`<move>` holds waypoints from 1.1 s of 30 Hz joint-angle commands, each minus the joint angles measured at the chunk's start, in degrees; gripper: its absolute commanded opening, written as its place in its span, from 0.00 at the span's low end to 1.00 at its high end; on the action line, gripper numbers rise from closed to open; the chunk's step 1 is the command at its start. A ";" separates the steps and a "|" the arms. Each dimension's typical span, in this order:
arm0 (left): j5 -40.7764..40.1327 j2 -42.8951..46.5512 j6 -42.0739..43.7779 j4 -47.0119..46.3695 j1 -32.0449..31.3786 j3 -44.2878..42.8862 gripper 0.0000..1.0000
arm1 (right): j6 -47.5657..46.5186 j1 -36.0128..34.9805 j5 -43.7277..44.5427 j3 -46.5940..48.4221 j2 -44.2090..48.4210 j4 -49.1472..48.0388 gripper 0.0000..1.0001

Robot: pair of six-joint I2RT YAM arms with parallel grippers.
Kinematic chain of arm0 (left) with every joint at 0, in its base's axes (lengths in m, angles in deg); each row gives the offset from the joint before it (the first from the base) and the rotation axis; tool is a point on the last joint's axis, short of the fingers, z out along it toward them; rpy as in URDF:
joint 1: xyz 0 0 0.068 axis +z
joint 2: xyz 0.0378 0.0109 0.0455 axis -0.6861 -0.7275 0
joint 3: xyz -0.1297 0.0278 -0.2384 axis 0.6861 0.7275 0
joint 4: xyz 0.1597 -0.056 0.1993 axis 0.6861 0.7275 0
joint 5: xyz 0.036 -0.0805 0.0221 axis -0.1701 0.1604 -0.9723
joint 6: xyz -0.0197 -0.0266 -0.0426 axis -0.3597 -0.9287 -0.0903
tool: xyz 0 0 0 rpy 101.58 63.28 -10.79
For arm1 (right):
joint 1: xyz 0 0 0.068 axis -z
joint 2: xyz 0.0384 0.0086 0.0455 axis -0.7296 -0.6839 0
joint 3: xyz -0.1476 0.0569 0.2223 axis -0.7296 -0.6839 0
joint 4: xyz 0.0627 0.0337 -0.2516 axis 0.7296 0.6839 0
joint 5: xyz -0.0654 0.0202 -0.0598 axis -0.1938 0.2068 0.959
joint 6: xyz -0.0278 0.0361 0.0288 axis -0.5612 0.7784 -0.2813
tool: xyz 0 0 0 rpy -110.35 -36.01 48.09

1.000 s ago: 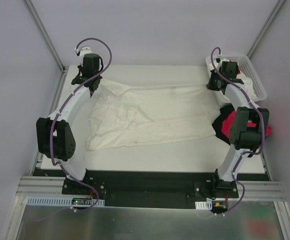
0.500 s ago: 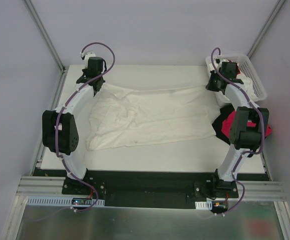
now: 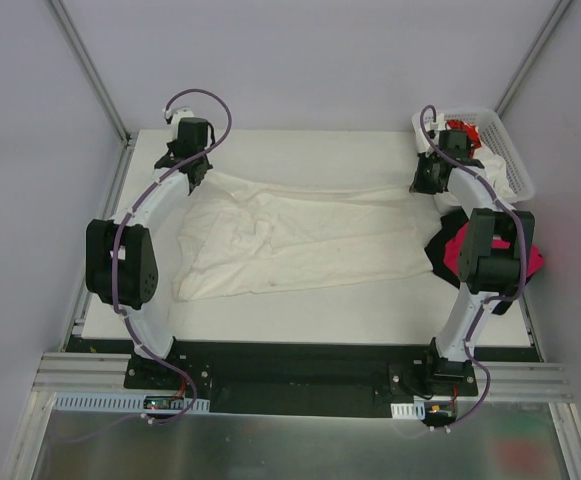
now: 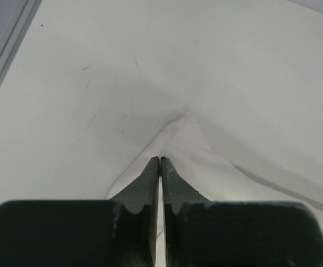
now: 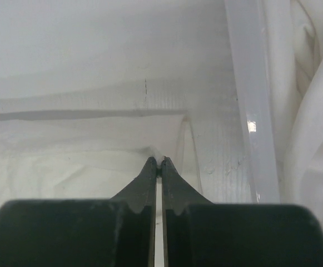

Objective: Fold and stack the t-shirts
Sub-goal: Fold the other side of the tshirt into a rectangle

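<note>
Spread cream t-shirt (image 3: 300, 235) far corners pinched by clenched left tool (image 4: 160, 161), right tool (image 5: 159, 162)

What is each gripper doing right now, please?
Left gripper: shut on a corner of the cream t-shirt.
Right gripper: shut on its other far corner.

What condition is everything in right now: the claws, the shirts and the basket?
Cream t-shirt: unfolded, wrinkled, stretched between the grippers.
Left gripper: shut on its far-left corner.
Right gripper: shut on its far-right corner.
Pink t-shirt: crumpled, unfolded.
Basket: holds bunched shirts.
</note>
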 commanded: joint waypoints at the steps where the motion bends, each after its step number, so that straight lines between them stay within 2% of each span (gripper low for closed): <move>1: 0.32 2.91 -1.53 0.52 -0.72 2.24 0.00 | 0.60 0.11 0.21 -0.66 2.74 1.34 0.01; 11: -1.97 7.40 -2.85 3.95 -2.13 5.15 0.00 | 1.56 0.11 0.12 -3.47 6.78 2.49 0.01; 33: -2.41 13.03 -3.37 10.36 -4.15 4.97 0.00 | 2.09 -1.03 1.35 -8.75 11.79 2.31 0.01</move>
